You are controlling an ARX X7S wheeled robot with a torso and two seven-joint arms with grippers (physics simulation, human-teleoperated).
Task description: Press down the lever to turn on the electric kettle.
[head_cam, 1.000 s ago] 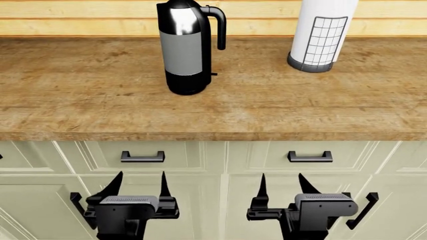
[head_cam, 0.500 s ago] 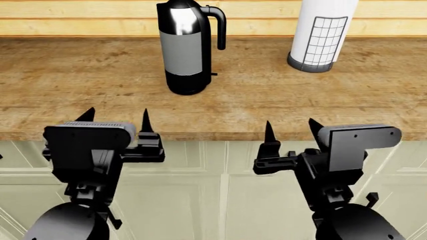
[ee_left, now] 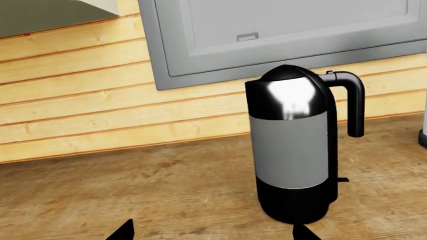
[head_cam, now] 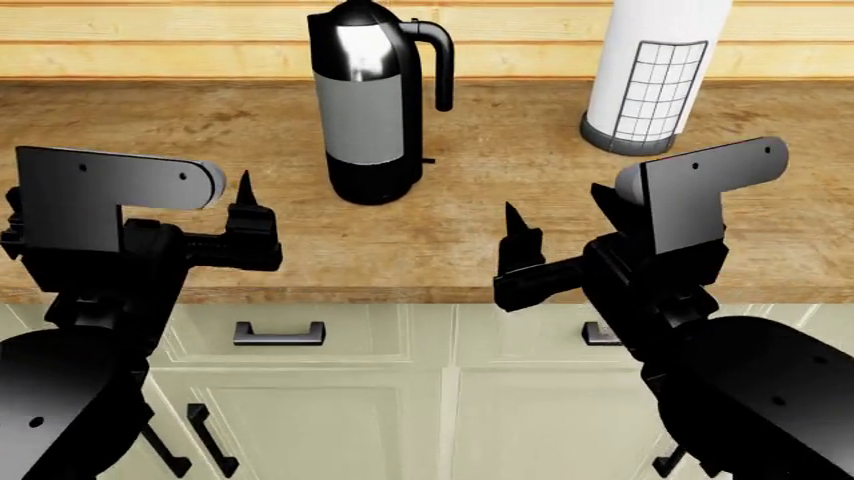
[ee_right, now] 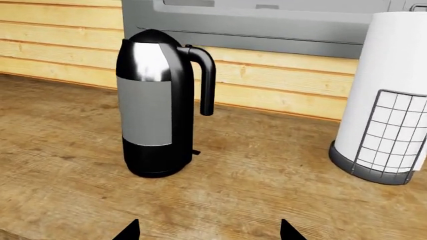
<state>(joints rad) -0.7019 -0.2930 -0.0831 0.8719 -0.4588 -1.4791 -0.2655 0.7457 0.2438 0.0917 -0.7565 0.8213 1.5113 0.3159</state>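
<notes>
Right gripper (head_cam: 554,232): fingers spread, empty, over counter front edge, well short of electric kettle (head_cam: 367,105). Left gripper (head_cam: 227,215): spread likewise, empty. Kettle upright toward back of wooden counter (head_cam: 160,130); lever (head_cam: 429,160) a tiny tab at black base, below handle (head_cam: 435,62). Likely best: approach with right fingertip from handle side, descend under handle's end, push straight down. Paper roll in wire holder (head_cam: 651,85) well apart, clear of path.
</notes>
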